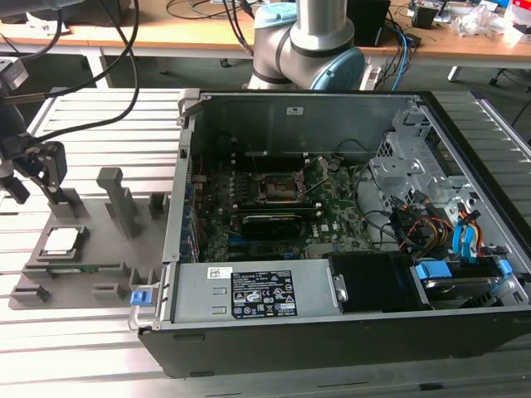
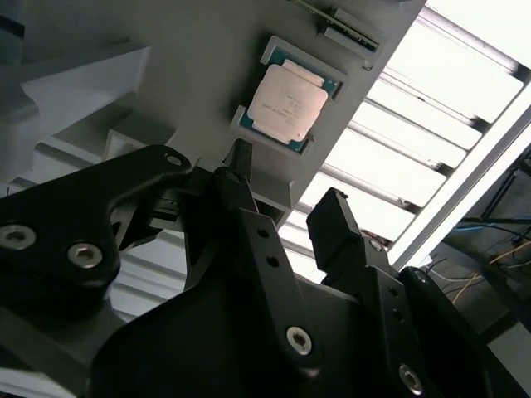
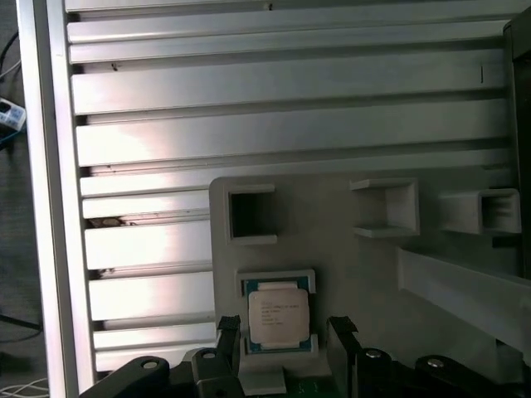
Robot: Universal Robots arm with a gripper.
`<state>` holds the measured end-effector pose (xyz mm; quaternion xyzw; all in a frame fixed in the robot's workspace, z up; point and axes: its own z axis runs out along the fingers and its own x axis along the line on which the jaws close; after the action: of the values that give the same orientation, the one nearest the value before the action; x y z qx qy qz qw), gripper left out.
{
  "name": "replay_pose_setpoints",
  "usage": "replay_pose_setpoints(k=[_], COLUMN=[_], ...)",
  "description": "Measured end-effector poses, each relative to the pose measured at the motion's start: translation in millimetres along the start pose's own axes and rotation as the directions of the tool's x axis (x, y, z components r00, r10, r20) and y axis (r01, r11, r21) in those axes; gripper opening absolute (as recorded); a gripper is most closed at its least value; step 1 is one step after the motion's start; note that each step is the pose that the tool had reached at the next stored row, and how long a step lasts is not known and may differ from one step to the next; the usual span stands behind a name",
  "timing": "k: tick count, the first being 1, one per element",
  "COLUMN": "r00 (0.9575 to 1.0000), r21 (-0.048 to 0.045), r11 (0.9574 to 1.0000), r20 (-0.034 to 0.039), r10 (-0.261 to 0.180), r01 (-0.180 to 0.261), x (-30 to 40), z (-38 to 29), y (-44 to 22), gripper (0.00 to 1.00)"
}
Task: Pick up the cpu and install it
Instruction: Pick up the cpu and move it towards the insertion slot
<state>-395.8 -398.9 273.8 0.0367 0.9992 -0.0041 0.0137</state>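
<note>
The gripper [image 2: 282, 195] hangs fingers-down over the cpu [image 3: 278, 319], jaws half open and holding nothing; in both wrist views one finger stands to each side of the chip, clear of it. The cpu lies flat, silver top up, in a square pocket of the grey tray [image 1: 95, 240]. Beyond, on the exterior view's right, stands the open case [image 1: 332, 332] with its socket [image 1: 278, 189], the arm's base [image 1: 307, 41] behind
</note>
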Motion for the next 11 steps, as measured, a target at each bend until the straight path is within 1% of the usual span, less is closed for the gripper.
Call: replay_pose_setpoints(k=[4, 10, 11], r00=[1.0000, 1.0000, 1.0000], r21=[0.0000, 0.0000, 0.0000], r11=[1.0000, 1.0000, 1.0000], r20=[0.0000, 0.0000, 0.0001], r10=[0.000, 0.000, 0.000], r01=[0.000, 0.000, 0.000], x=[0.1, 0.3, 0.3], z=[5.1, 9.9, 11.5], y=[0.0, 0.1, 0.1], gripper=[0.54, 0.54, 0.54])
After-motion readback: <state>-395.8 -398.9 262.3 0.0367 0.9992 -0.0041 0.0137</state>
